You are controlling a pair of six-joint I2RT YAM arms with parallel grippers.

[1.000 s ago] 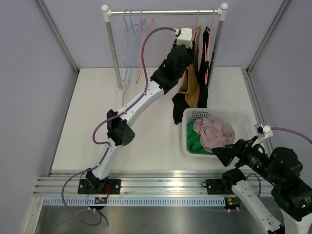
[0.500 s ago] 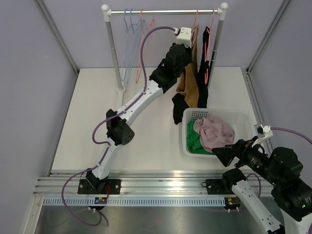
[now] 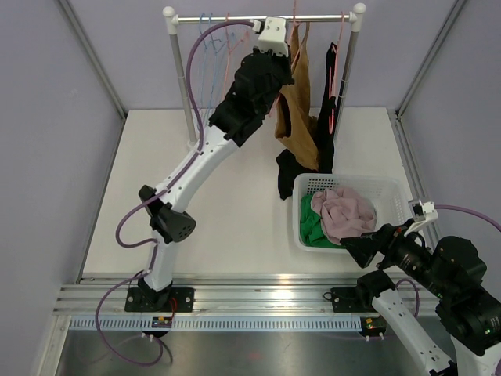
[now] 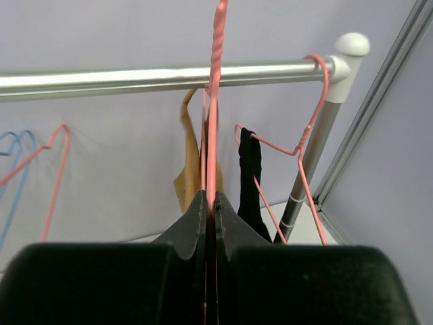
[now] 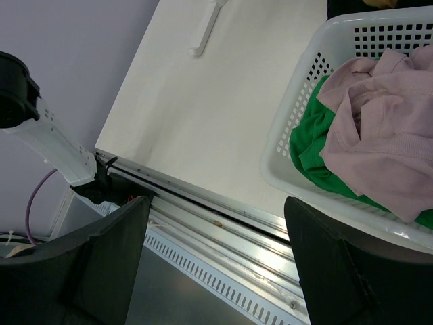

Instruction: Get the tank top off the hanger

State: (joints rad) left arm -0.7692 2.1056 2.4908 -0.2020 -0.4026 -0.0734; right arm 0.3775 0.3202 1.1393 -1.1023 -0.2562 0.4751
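Two arms, one garment to be freed; items listed from the near edge outward.

1. Right end effector [image 5: 215,264]: released, fingers spread wide, parked well above the near edge of the worktop [image 3: 250,219] beside the basket. Likely waiting for its turn to pull fabric.
2. Basket [image 3: 356,182]: white, perforated, on the worktop below the rail. Holds a green garment [image 3: 311,223] and a pink garment [image 3: 344,211]. Probably sited there to receive stripped clothes.
3. Left end effector [image 4: 210,203]: clenched just below the twisted neck of a pink hanger [image 4: 216,40], arm stretched up to rail height. Gripping below the neck leaves the hanger's shoulders and the straps unobstructed.
4. Tank top [image 3: 300,117]: tan, draped on that hanger, hem dangling just behind the basket. Task not yet done.
5. Black garment [image 3: 325,133]: on a second pink hanger [image 4: 298,152], just beside the tank top.
6. Rail [image 4: 101,80]: whether the held hanger's hook rests on it cannot be told.
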